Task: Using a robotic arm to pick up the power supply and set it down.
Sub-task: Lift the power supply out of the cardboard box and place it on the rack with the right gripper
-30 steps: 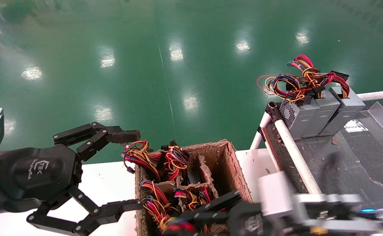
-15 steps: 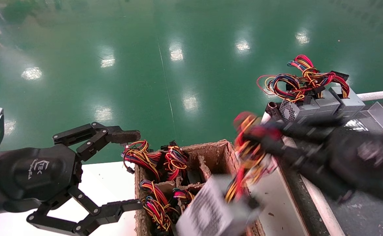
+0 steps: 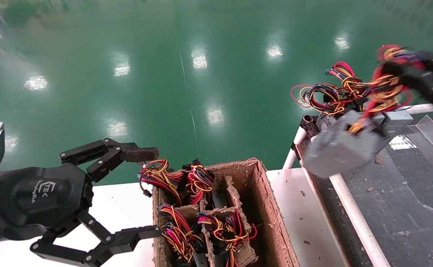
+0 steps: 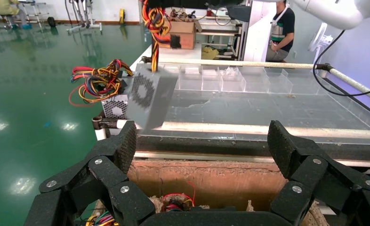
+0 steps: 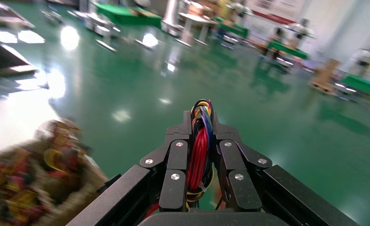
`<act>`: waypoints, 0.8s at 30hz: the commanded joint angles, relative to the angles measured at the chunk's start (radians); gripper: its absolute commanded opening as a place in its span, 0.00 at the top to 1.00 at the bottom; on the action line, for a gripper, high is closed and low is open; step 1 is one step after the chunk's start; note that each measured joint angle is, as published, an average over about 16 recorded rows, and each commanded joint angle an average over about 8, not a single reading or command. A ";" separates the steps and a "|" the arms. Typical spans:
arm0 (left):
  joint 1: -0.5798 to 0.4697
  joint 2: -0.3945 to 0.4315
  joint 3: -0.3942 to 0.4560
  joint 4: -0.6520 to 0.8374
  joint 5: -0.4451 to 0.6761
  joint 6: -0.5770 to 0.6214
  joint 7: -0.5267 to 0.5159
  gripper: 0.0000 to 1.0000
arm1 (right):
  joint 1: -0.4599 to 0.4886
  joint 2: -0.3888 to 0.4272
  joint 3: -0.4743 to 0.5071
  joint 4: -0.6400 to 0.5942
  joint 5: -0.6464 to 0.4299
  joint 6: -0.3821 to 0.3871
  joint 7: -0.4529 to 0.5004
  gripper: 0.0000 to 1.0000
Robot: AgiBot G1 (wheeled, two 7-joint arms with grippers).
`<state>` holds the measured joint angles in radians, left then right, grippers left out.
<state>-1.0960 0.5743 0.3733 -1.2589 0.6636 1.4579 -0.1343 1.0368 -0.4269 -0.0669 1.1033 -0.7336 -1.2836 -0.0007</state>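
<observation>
Up at the right edge of the head view, right gripper (image 3: 398, 68) holds the power supply (image 3: 340, 148) by its wire bundle (image 5: 199, 146); jaws closed tight on the mostly red wires, seen plainly in the right wrist view. Supply hangs in the air, tilted, blurred, over the white rail (image 3: 344, 202) and the near end of the dark conveyor (image 3: 405, 193). Honeycomb vent face shows in the left wrist view (image 4: 150, 94). Touching nothing below, as far as can be told.

Just behind it, grey boxes (image 3: 396, 116) stand on the conveyor, largely hidden by the hanging supply, their multicoloured wire loops (image 3: 329, 94) rising above.

Left gripper (image 3: 146, 191) hangs at lower left over the white table (image 3: 127, 202), jaws spread wide, nothing between them, tips just beside the cardboard box (image 3: 261, 185).

Cardboard box has dividers; wire bundles (image 3: 175, 181) stick up from several cells. Right-hand cells look empty. Green floor (image 3: 164, 74) beyond.
</observation>
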 commanded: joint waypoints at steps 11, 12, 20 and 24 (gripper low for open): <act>0.000 0.000 0.000 0.000 0.000 0.000 0.000 0.00 | 0.010 0.082 0.010 -0.180 -0.068 -0.037 -0.100 1.00; 0.000 0.000 0.000 0.000 0.000 0.000 0.000 0.00 | 0.010 0.082 0.006 -0.190 -0.076 -0.037 -0.107 1.00; 0.000 0.000 0.000 0.000 0.000 0.000 0.000 0.00 | 0.039 0.042 -0.037 -0.231 -0.148 -0.016 -0.137 1.00; 0.000 0.000 0.000 0.000 0.000 0.000 0.000 0.00 | 0.081 0.001 -0.066 -0.237 -0.184 0.000 -0.132 1.00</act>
<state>-1.0961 0.5743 0.3734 -1.2589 0.6635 1.4579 -0.1342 1.1258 -0.4275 -0.1330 0.8652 -0.9153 -1.2879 -0.1280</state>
